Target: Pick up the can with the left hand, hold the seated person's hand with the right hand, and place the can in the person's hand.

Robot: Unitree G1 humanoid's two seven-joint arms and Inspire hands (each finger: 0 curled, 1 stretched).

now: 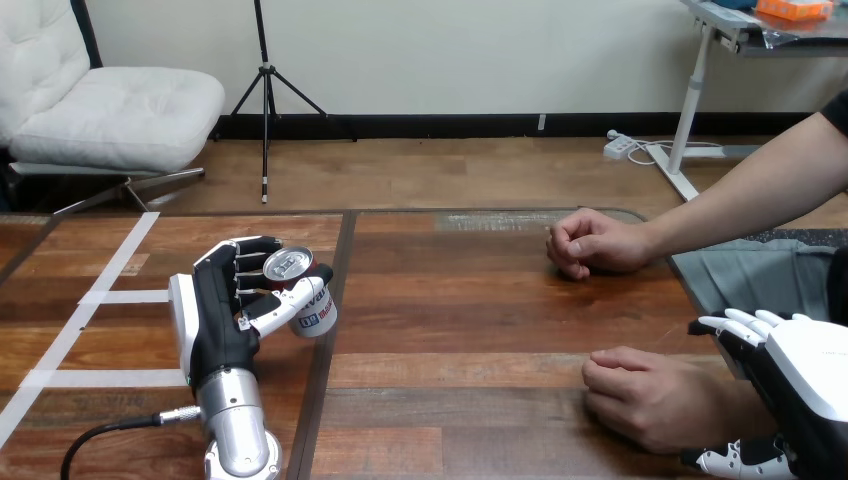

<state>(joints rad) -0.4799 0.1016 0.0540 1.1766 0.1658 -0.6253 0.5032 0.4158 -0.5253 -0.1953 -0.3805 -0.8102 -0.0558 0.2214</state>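
A red-and-white can (308, 296) with a silver top is tilted just above the table at the left. My left hand (222, 318) is shut on it, fingers curled behind it and the thumb across its front. The person's near hand (645, 395) rests palm down on the table at the lower right, loosely curled. My right hand (800, 385) is at that hand's wrist, with straight fingers (742, 323) on the far side and the thumb (738, 460) on the near side, not closed round it. The person's far hand (592, 243) lies loosely fisted on the table.
White tape strips (112, 296) cross the table's left part. A dark seam (325, 350) runs down the wooden table between the can and the person's hands. The table's right edge (690, 290) borders a grey cloth.
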